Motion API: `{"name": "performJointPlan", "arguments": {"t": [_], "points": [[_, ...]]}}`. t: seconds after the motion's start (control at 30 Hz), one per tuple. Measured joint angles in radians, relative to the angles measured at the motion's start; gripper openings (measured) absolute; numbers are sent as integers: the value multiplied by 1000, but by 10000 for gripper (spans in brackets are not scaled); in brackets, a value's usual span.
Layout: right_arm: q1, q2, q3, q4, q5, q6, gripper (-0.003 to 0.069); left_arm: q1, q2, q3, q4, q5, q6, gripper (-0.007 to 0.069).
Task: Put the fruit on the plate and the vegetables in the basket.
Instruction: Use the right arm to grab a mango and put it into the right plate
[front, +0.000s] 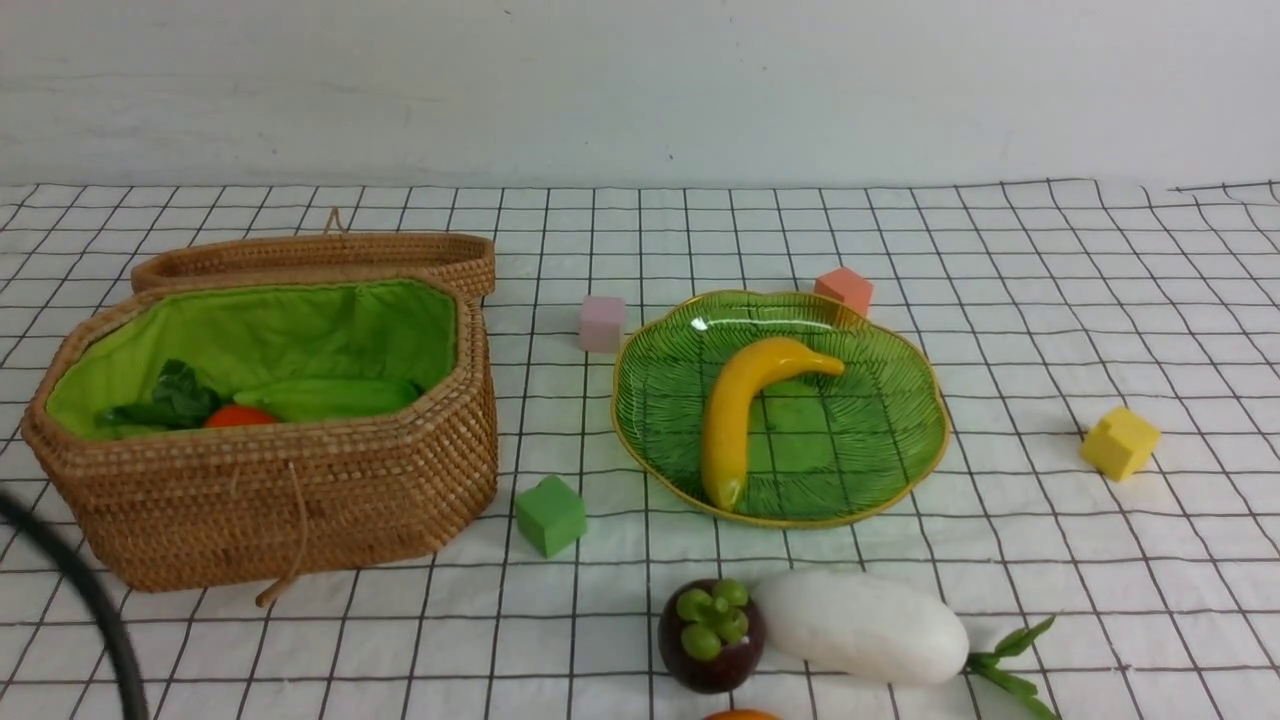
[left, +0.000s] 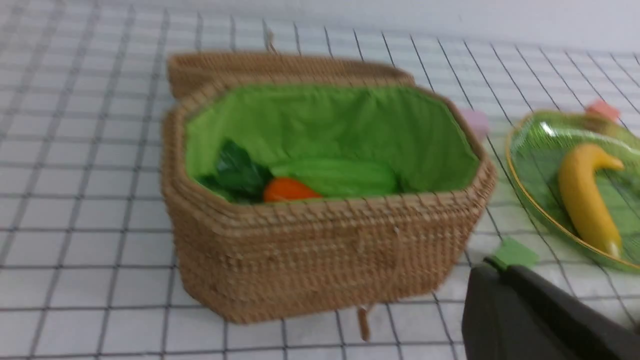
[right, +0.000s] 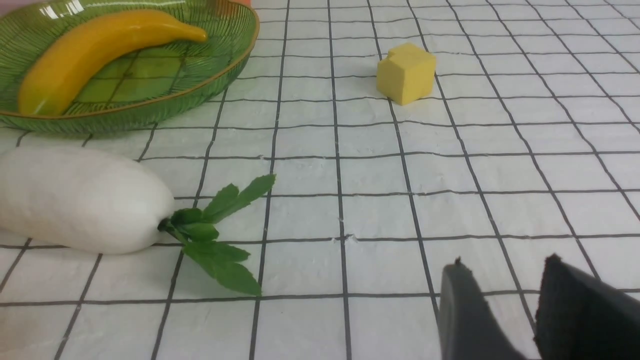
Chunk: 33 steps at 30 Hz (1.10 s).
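Right gripper (right: 505, 320): fingers apart, nothing between them, low over the checked cloth (right: 380, 210).
Left gripper (left: 520, 310): one dark mass at the frame edge; apart or together, cannot tell.
White radish (right: 80, 200): on the cloth at the near edge, right of centre; not yet in the wicker basket (front: 300, 500).
Radish axis: roughly side to side in the front view, leaf end toward the robot's right, so toward the right gripper; blunt end just beside the mangosteen (front: 711, 635), possibly touching.
Nearer arm: right, by judgement; no radish in the left wrist view.
Green glass plate (front: 905, 350): beyond the radish, banana (front: 745, 405) lying in it.
Basket: well apart on the left, lid open; cucumber (front: 330, 397) and carrot (front: 238, 417) inside.
Mango (front: 742, 714): only an orange sliver at the near edge.
Next reach, judged: grip across the radish's short width, clear of leaves and mangosteen.
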Motion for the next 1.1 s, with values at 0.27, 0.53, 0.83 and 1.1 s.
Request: {"name": "performJointPlan", "arguments": {"t": [0.27,0.53,0.83,1.1], "points": [[0,0,0,0,0,0,243,-10,-341,417,97,-177,-109,-13],[0,0,0,0,0,0,243,-73,-372,498,100,-94,-120,-11],[0,0,0,0,0,0,243,-73,-372,500,101,-80,-133,-5],[0,0,0,0,0,0,243,-73,-372,500,100,-80,-133,4]]}}
